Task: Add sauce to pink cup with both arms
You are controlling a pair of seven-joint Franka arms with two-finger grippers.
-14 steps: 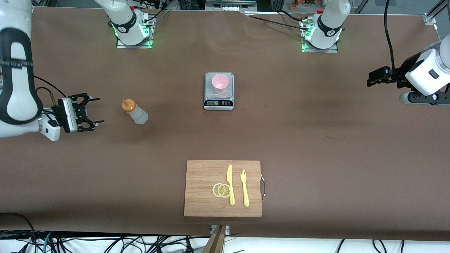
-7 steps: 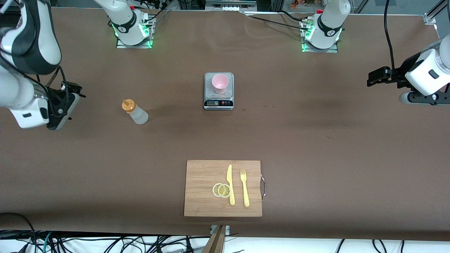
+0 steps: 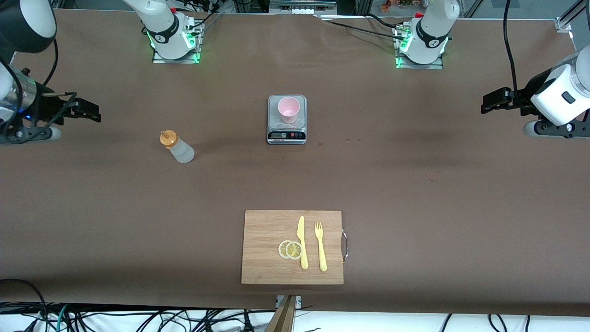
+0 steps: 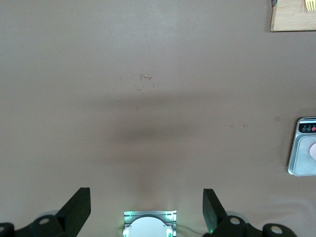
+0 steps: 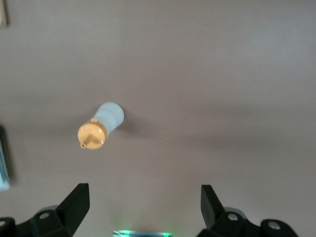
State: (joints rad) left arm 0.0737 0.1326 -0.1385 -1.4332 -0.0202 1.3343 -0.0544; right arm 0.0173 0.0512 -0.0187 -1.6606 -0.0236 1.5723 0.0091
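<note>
The sauce bottle (image 3: 177, 147), whitish with an orange cap, stands upright on the table toward the right arm's end; it also shows in the right wrist view (image 5: 101, 126). The pink cup (image 3: 288, 109) stands on a small steel scale (image 3: 286, 133) at mid-table. My right gripper (image 3: 90, 110) hangs open and empty high over the table at the right arm's end, well apart from the bottle; its jaws stand wide in its wrist view (image 5: 144, 187). My left gripper (image 3: 493, 101) waits open and empty over the left arm's end (image 4: 145, 192).
A wooden cutting board (image 3: 262, 249) lies near the front camera, bearing two lemon slices (image 3: 290, 249), a yellow knife (image 3: 302, 242) and a yellow fork (image 3: 320, 246). The scale's edge (image 4: 302, 153) and the board's corner (image 4: 291, 17) show in the left wrist view.
The right arm has swung up and away from the bottle toward its end of the table, turning its gripper. The left arm, bottle and cup have not moved.
</note>
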